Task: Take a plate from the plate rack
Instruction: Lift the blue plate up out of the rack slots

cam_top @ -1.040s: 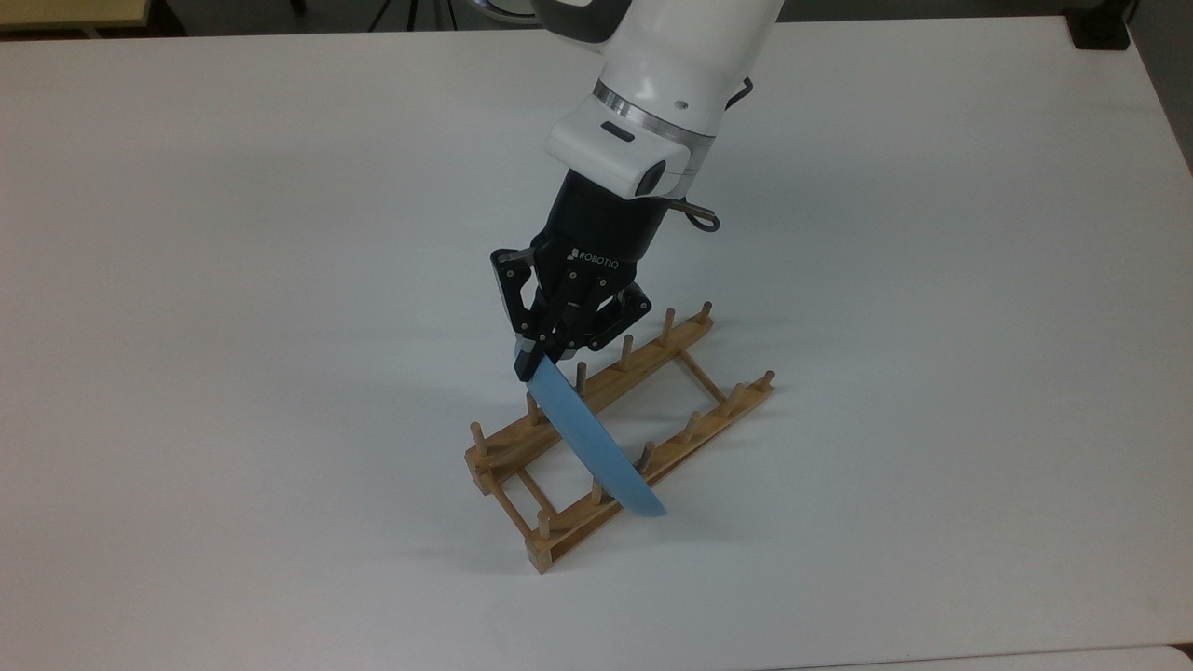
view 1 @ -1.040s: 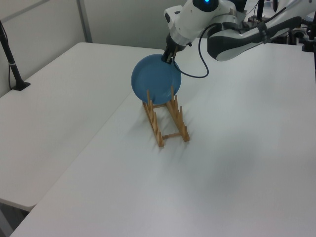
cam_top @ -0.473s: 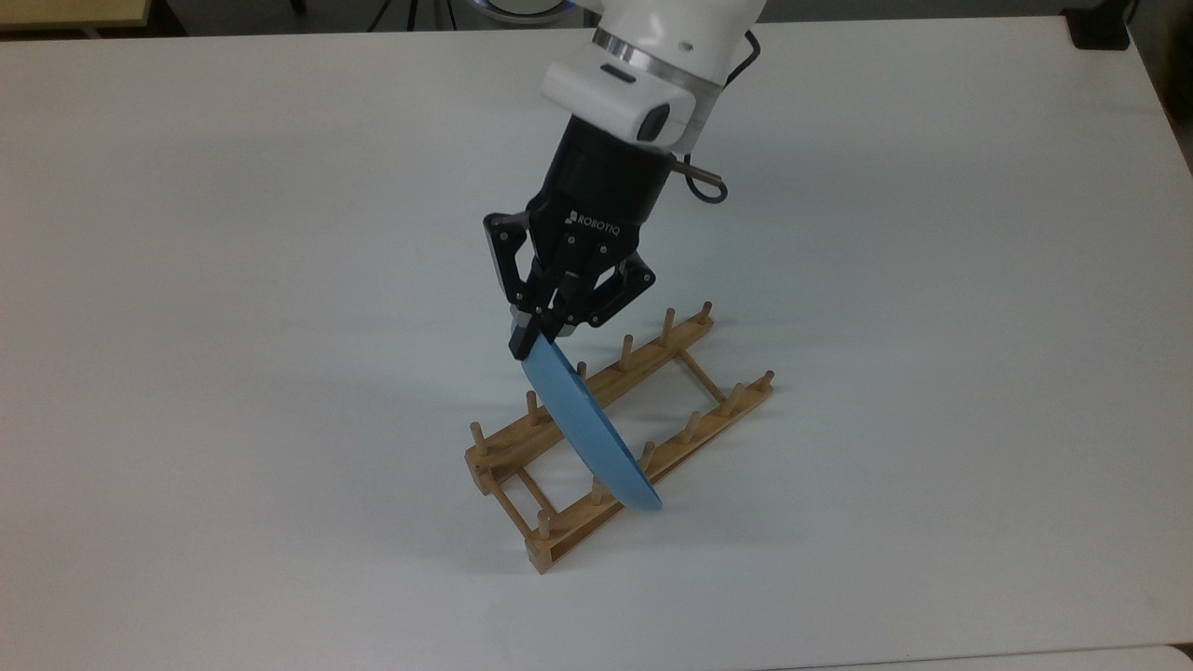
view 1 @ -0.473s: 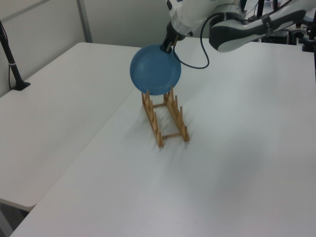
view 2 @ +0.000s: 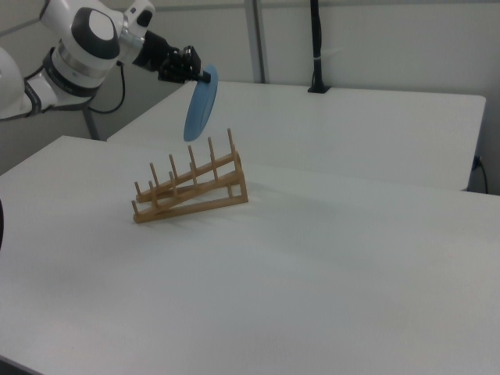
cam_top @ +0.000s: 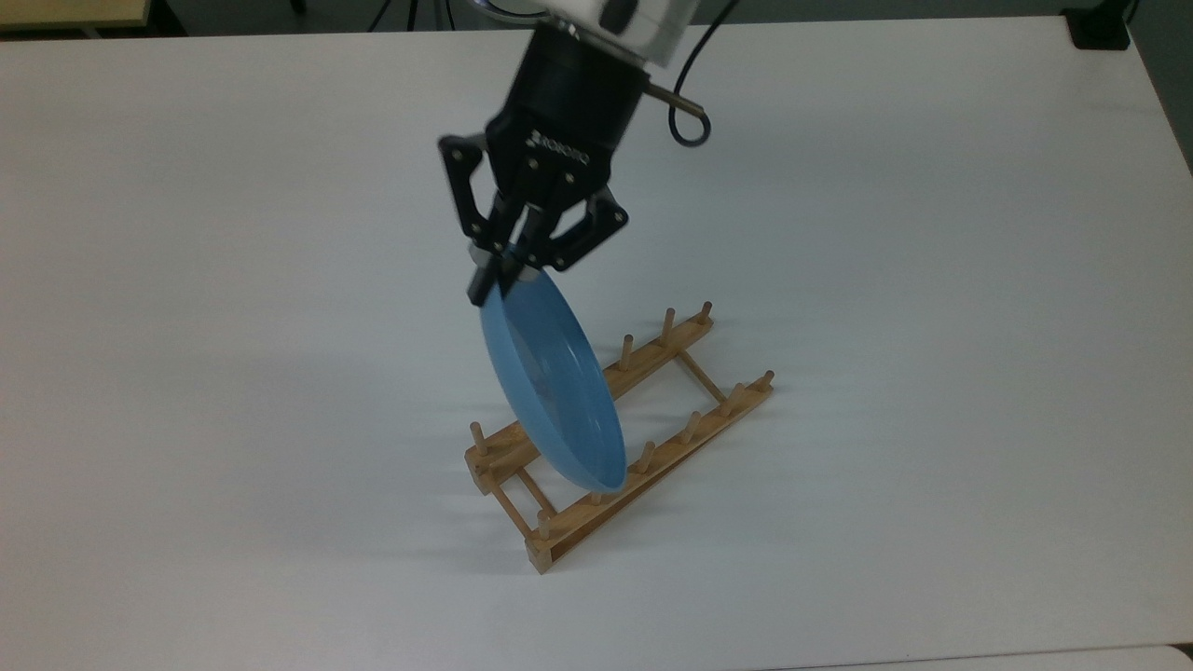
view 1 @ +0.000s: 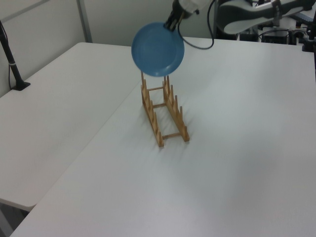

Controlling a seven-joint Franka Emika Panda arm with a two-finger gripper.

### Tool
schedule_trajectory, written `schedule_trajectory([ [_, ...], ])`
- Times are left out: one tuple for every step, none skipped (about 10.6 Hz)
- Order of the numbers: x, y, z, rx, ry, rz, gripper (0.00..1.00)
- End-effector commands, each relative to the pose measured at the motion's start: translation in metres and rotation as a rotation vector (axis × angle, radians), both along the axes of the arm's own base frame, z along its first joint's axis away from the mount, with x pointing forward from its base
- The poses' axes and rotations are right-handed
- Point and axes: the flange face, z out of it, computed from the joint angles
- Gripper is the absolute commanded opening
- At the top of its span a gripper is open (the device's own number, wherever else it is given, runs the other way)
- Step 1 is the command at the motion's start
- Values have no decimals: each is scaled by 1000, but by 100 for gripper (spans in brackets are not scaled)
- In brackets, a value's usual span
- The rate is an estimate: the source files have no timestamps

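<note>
Light-blue and glossy, the plate [cam_top: 550, 387] hangs in the air above the plate rack [cam_top: 619, 435], lifted clear of the pegs, as the right view [view 2: 201, 104] shows. The black gripper [cam_top: 503, 270] pinches the plate's upper rim between its two closed fingers, holding it on edge and tilted. The wooden rack [view 1: 163, 111] stands on a white table [cam_top: 932, 280].

Arm [cam_top: 615, 19] cut off by top view's upper edge; tool lettering blurred
</note>
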Motion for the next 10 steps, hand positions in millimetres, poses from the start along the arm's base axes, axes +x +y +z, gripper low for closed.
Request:
schedule_trajectory([
  [-11, -33, 28, 87, -56, -50, 7],
  [-10, -44, 35, 185, -82, -58, 5],
  [-10, -67, 36, 292, -88, -102, 5],
  [-11, -89, 39, 396, -87, -147, 3],
  [-13, -111, 28, 454, -51, -170, 2],
  [-17, -135, 26, 524, -30, -180, 2],
  [-20, -163, 11, 601, 12, -188, 2],
  [-24, -187, -3, 653, 45, -180, 2],
  [-29, -212, -23, 689, 78, -178, 2],
  [-33, -227, -49, 704, 133, -172, 2],
])
